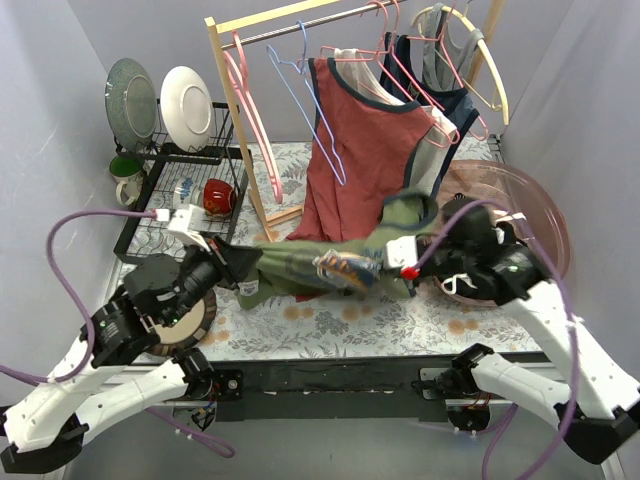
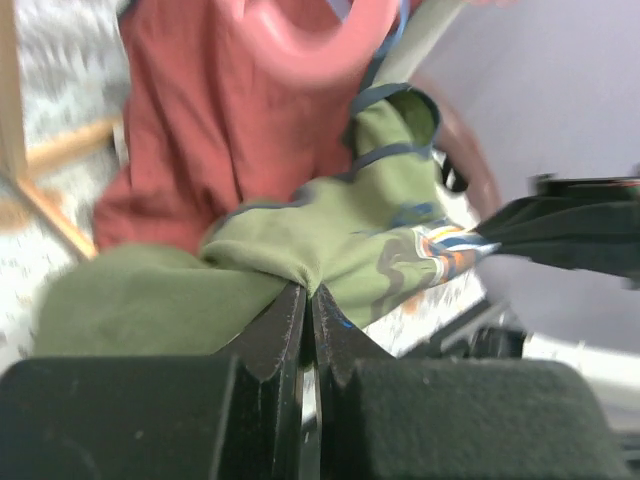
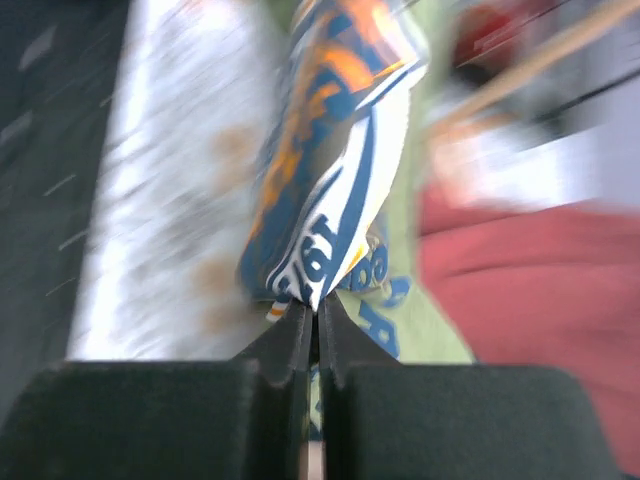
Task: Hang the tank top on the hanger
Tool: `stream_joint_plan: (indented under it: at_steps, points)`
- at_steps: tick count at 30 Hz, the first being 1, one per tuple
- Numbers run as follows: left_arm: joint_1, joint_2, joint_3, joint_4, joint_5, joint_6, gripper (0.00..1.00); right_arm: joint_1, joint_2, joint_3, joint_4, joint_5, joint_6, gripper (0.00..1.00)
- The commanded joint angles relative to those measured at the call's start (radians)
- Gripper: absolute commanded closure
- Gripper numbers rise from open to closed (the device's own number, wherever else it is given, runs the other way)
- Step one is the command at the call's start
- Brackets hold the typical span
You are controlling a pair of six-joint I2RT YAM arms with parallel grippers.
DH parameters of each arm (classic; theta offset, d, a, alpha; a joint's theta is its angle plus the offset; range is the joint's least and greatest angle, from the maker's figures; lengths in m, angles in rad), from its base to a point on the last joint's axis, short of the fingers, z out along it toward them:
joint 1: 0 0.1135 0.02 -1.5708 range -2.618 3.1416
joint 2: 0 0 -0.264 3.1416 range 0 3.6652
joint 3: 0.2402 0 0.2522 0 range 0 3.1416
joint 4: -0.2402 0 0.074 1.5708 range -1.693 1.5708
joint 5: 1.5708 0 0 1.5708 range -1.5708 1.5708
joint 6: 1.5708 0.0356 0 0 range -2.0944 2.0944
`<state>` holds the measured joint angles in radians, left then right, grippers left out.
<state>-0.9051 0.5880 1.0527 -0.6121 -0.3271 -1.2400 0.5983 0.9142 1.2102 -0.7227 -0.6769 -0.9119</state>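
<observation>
The left gripper (image 2: 308, 292) has its black jaws pressed tight together, pinching a gathered fold of the tank top (image 2: 380, 225) – soft olive-green knit, bunched into ridges where it enters the pinch. The right gripper (image 3: 312, 312) is likewise closed to a thin seam, biting the printed chest area, where orange, white and blue lettering crumples into a vertical pleat; that view is blurred, so finer detail cannot be told.

From above, the tank top (image 1: 300, 265) hangs stretched well above the table between the left gripper (image 1: 238, 262) and the right gripper (image 1: 380, 265), its navy-trimmed neck or armhole rising in a loop near the right one.

Behind it a rust-red tank top (image 1: 360, 160) with navy trim hangs from a pink hanger (image 1: 350, 55). The hanger (image 1: 303, 105) – thin light-blue wire – hangs bare by its hook from the metal rail of the wooden rack (image 1: 228, 95), well apart from the green garment, between another pink hanger (image 1: 250, 100) and the red top.

The table wears a floral cloth (image 1: 340, 325). A black wire dish rack (image 1: 150, 225) holds upright plates at the left.
</observation>
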Motion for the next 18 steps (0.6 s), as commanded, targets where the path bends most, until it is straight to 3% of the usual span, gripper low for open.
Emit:
stream_joint_plan:
  at_steps: [1,2,5,9,10,12,14,18]
  points:
    - [0.003,0.003,-0.126,-0.077,0.138,-0.09,1.0,0.058,0.018,-0.257,-0.222,-0.102,-0.16,0.89]
    - [0.005,0.001,-0.191,-0.078,0.204,-0.136,1.0,0.076,0.021,-0.296,-0.236,-0.09,-0.168,0.68]
    - [0.003,0.016,-0.328,-0.075,0.31,-0.22,1.0,0.113,0.032,-0.351,-0.277,-0.04,-0.168,0.47]
    - [0.005,0.039,-0.366,-0.089,0.298,-0.257,0.79,0.109,-0.001,-0.313,-0.111,0.195,0.016,0.4]
    - [0.003,0.036,-0.356,-0.095,0.284,-0.254,0.52,0.086,-0.003,-0.313,-0.022,0.297,0.039,0.37]
    - [0.005,0.032,-0.327,-0.084,0.273,-0.216,0.3,0.039,0.024,-0.302,0.02,0.344,0.071,0.34]
    - [0.005,0.029,-0.318,-0.031,0.318,-0.17,0.15,-0.078,0.067,-0.279,0.04,0.301,0.099,0.34]
    - [0.003,0.099,-0.326,0.089,0.46,-0.087,0.09,-0.155,0.176,-0.314,0.097,0.264,0.191,0.38]
